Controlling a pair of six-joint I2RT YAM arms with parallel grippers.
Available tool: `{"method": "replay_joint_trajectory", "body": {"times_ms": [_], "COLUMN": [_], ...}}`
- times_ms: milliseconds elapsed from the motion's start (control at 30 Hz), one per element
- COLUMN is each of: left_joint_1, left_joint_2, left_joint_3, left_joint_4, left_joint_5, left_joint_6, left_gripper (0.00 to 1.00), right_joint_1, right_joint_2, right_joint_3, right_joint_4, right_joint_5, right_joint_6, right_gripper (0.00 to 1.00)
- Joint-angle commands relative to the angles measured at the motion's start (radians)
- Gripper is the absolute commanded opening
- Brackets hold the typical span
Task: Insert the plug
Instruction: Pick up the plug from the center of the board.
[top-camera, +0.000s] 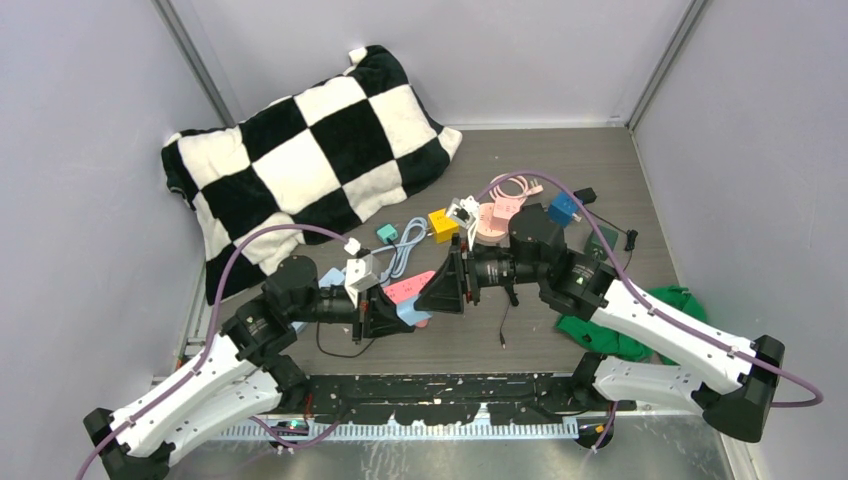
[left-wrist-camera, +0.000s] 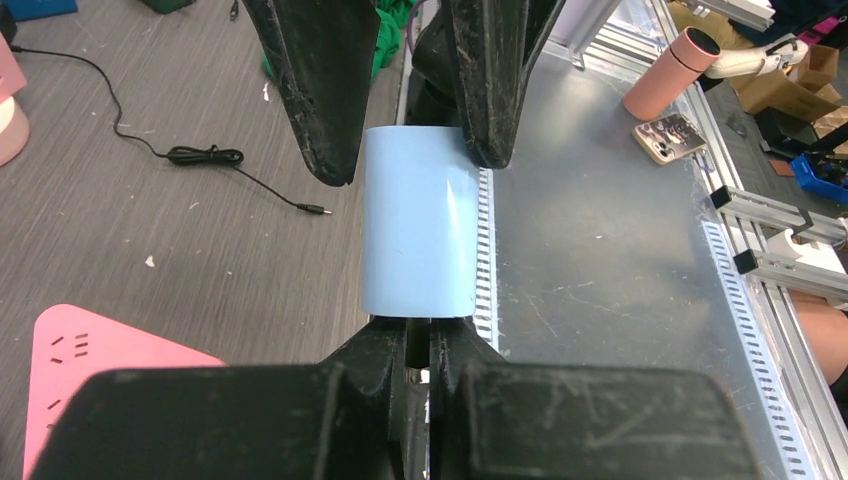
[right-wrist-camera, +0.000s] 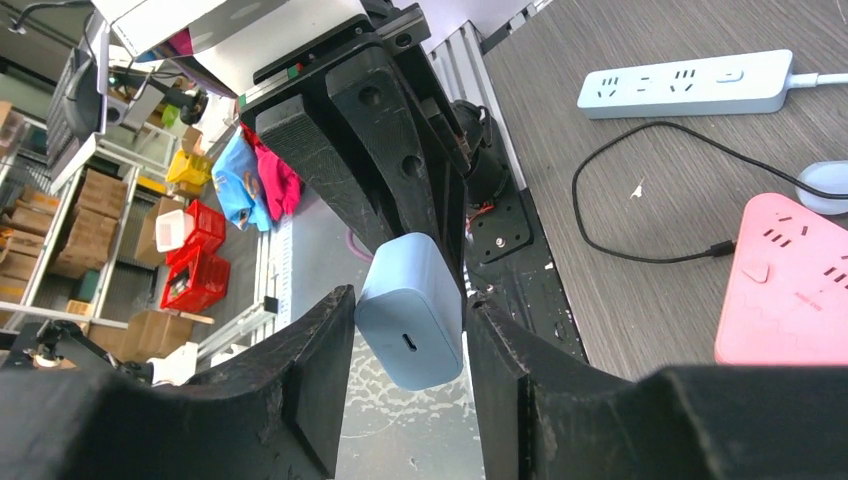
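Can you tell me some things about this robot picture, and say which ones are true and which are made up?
1. The left jaws hold a blue plug. True.
2. The pillow has red stripes. False: it has black and white checks.
3. A pink power strip lies on the table. True.
4. The right jaws are far away from the blue plug. False: they stand on either side of it.

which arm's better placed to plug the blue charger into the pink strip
Right, probably: the right gripper straddles the blue charger at its port end; the left gripper clamps the other end, which would have to face the pink strip.
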Motion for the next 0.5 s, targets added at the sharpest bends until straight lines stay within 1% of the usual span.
{"method": "replay_joint_trajectory", "body": {"times_ms": [0, 67, 200, 267, 333, 367, 400, 467], "left_joint_1": [0.002, 0.002, 0.002, 0.002, 0.002, 0.002, 0.002, 0.002], "left_joint_2": [-0.007, -0.004, 0.0, -0.002, -0.004, -0.005, -0.006, -0.008], "left_joint_3": [0.04, 0.04, 0.04, 0.038, 0.035, 0.033, 0.032, 0.029], "left_joint_4": [0.073, 0.076, 0.082, 0.082, 0.077, 0.074, 0.069, 0.053], "left_joint_5": [0.044, 0.043, 0.042, 0.042, 0.041, 0.039, 0.037, 0.016], "left_joint_6": [-0.011, -0.011, -0.016, -0.02, -0.019, -0.017, -0.008, 0.013], "left_gripper": [0.0, 0.0, 0.0, 0.0, 0.0, 0.0, 0.0, 0.02], "right_joint_1": [0.0, 0.001, 0.0, 0.0, 0.0, 0.0, 0.0, 0.001], "right_joint_2": [-0.029, -0.029, -0.02, -0.018, -0.014, -0.015, -0.018, -0.037], "right_joint_3": [-0.025, -0.032, -0.055, -0.069, -0.075, -0.078, -0.083, -0.105], "right_joint_4": [0.061, 0.069, 0.096, 0.111, 0.122, 0.128, 0.136, 0.164], "right_joint_5": [-0.02, -0.039, -0.076, -0.078, -0.08, -0.077, -0.068, -0.046], "right_joint_6": [-0.01, -0.008, -0.01, -0.01, -0.008, -0.008, -0.004, 0.016], "right_gripper": [0.48, 0.48, 0.52, 0.51, 0.44, 0.37, 0.28, 0.18]}}
